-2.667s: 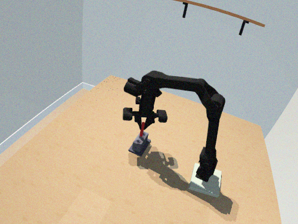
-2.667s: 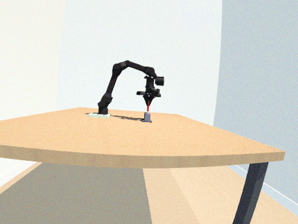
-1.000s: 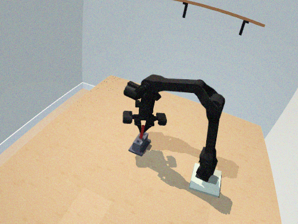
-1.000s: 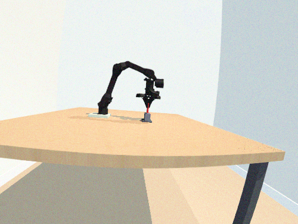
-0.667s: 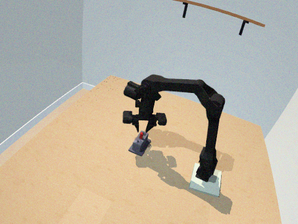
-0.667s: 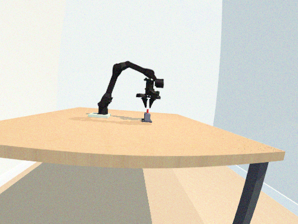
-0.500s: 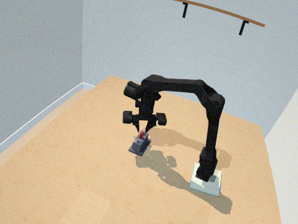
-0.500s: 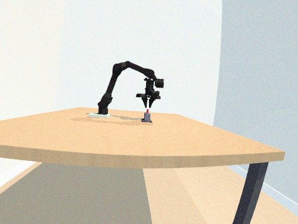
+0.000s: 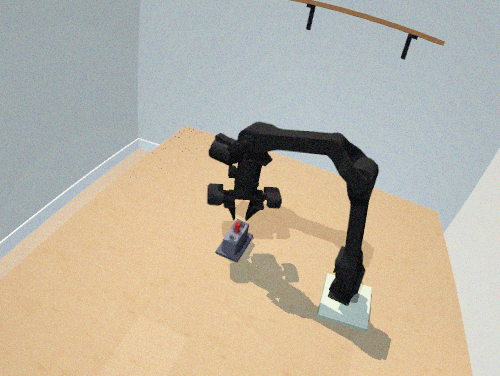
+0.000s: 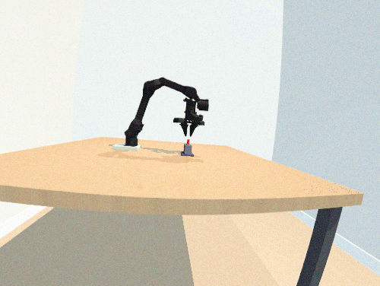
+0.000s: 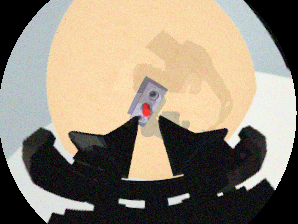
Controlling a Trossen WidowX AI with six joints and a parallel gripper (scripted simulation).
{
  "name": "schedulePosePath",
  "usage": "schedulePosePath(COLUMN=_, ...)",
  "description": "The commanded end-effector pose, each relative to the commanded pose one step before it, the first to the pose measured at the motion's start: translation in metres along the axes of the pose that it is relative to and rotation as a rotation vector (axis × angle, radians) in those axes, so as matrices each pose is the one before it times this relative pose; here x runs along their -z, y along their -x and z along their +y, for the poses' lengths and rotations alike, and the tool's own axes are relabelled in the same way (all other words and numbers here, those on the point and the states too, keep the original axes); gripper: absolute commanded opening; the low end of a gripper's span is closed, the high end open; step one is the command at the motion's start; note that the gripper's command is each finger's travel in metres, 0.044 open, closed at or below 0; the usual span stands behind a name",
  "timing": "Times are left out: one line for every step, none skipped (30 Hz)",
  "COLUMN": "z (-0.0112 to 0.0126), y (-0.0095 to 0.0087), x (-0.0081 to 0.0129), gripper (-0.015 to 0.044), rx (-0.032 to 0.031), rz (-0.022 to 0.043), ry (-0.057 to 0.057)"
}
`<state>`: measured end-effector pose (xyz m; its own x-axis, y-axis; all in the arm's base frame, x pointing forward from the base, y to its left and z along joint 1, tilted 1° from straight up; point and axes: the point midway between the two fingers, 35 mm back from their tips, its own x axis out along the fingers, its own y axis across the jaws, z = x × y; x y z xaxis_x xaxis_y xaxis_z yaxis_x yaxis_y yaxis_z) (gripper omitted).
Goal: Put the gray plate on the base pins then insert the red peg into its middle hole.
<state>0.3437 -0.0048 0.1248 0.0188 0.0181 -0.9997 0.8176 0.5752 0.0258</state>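
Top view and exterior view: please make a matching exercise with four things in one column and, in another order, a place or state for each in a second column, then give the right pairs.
Things:
1. red peg
2. gripper
3. gray plate
4. pale base plate of the arm

Places or states:
A. open, above the assembly, holding nothing
B. on the table under the arm's foot
C. upright in the middle hole, top end showing
D. on the base, under the peg

Pairs: 1-C, 2-A, 3-D, 4-B
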Motion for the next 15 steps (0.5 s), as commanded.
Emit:
schedulePosePath(z=-0.00004, y=0.00368, x=-0.00003, gripper=0.015, rx=-0.00399, rz=0.00048, ry=0.0052)
schedulePosePath(z=-0.00024, y=0.00069, x=0.00001, gripper=0.015, rx=0.00002, rz=0.0, ry=0.0)
schedulePosePath(z=-0.00024, y=0.00069, x=0.00001, gripper=0.015, rx=0.00002, rz=0.0, ry=0.0)
schedulePosePath(z=-0.00024, y=0.00069, x=0.00001, gripper=0.015, rx=0.00002, rz=0.0, ry=0.0)
schedulePosePath(z=-0.00024, y=0.00069, x=0.00001, gripper=0.015, rx=0.00002, rz=0.0, ry=0.0)
schedulePosePath(z=-0.00024, y=0.00069, x=0.00001, gripper=0.015, rx=0.00002, rz=0.0, ry=0.0)
schedulePosePath(z=-0.00024, y=0.00069, x=0.00001, gripper=0.015, rx=0.00002, rz=0.0, ry=0.0)
schedulePosePath(z=-0.00024, y=0.00069, x=0.00001, gripper=0.015, rx=0.00002, rz=0.0, ry=0.0)
schedulePosePath(z=-0.00024, y=0.00069, x=0.00001, gripper=0.015, rx=0.00002, rz=0.0, ry=0.0)
schedulePosePath(z=-0.00024, y=0.00069, x=0.00001, gripper=0.015, rx=0.00002, rz=0.0, ry=0.0)
schedulePosePath(z=-0.00024, y=0.00069, x=0.00001, gripper=0.015, rx=0.00002, rz=0.0, ry=0.0)
schedulePosePath(z=-0.00024, y=0.00068, x=0.00001, gripper=0.015, rx=0.00002, rz=0.0, ry=0.0)
schedulePosePath(z=-0.00024, y=0.00068, x=0.00001, gripper=0.015, rx=0.00002, rz=0.0, ry=0.0)
schedulePosePath(z=-0.00024, y=0.00068, x=0.00001, gripper=0.015, rx=0.00002, rz=0.0, ry=0.0)
schedulePosePath(z=-0.00024, y=0.00068, x=0.00001, gripper=0.015, rx=0.00002, rz=0.0, ry=0.0)
